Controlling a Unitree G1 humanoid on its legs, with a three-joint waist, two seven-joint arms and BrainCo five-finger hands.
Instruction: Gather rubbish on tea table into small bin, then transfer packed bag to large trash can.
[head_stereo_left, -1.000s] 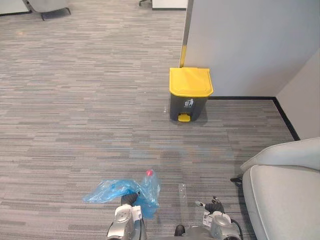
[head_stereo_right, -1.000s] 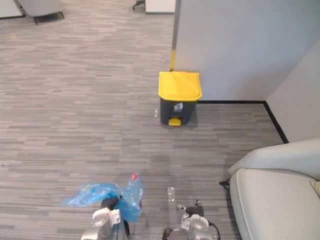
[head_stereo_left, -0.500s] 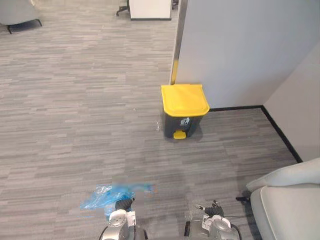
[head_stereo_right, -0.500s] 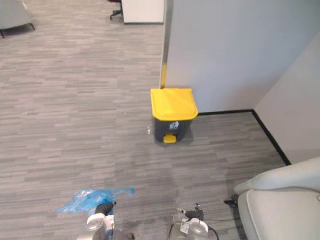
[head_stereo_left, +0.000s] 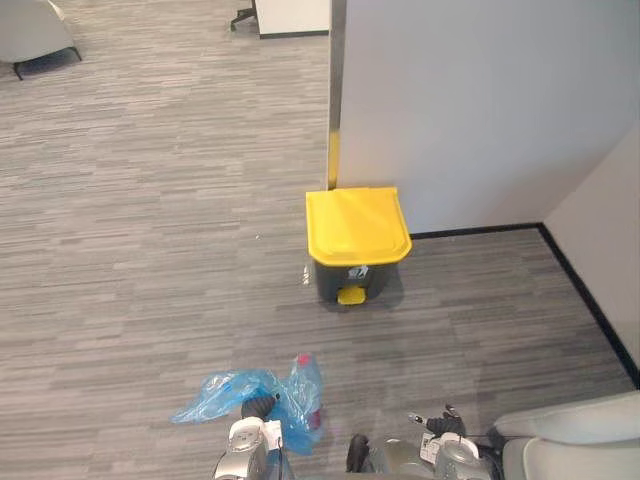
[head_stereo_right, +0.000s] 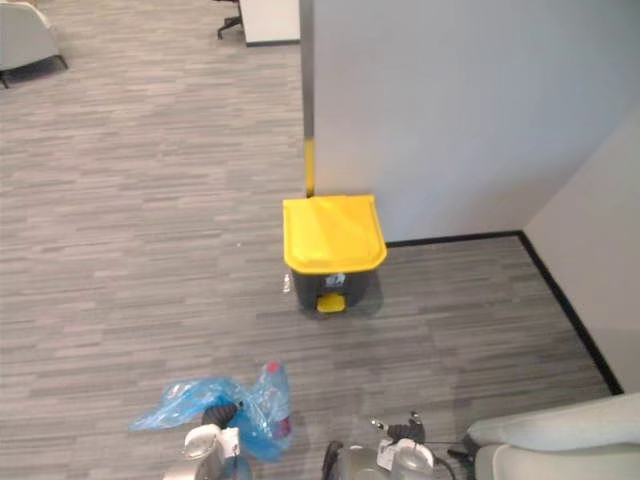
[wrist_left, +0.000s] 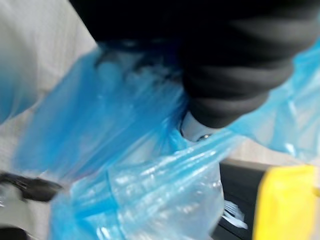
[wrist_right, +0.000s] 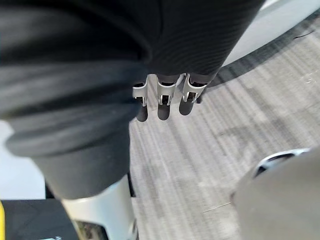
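- Left robot hand (head_stereo_left: 257, 407): seen in the eye views low and left of centre, its dark ribbed cover sunk into the gathered plastic of the blue bag (head_stereo_left: 228, 389).
- State of the left robot hand: the left wrist view shows pleats of the bag (wrist_left: 125, 165) drawn in under the cover, so a grasp seems likely. The hand is closed.
- Blue bag: translucent and crumpled, and bunched at the left robot hand. A clear bottle (head_stereo_left: 309, 385) with a red cap lies tilted inside it, on the side towards the robot's right.
- Large trash can (head_stereo_left: 357, 226): a dark body under a shut yellow lid, with a yellow pedal (head_stereo_left: 350, 295) at its front. It stands at the far edge of the floor (head_stereo_left: 150, 220), against the foot of the grey wall (head_stereo_left: 470, 110). It is well apart from the bag.
- Right robot hand (wrist_right: 161, 100): hangs over bare carpet with its fingers straight and close together. It holds nothing.
- Armchair (head_stereo_left: 572, 445): pale grey, at the near right corner, just beside the right robot hand.
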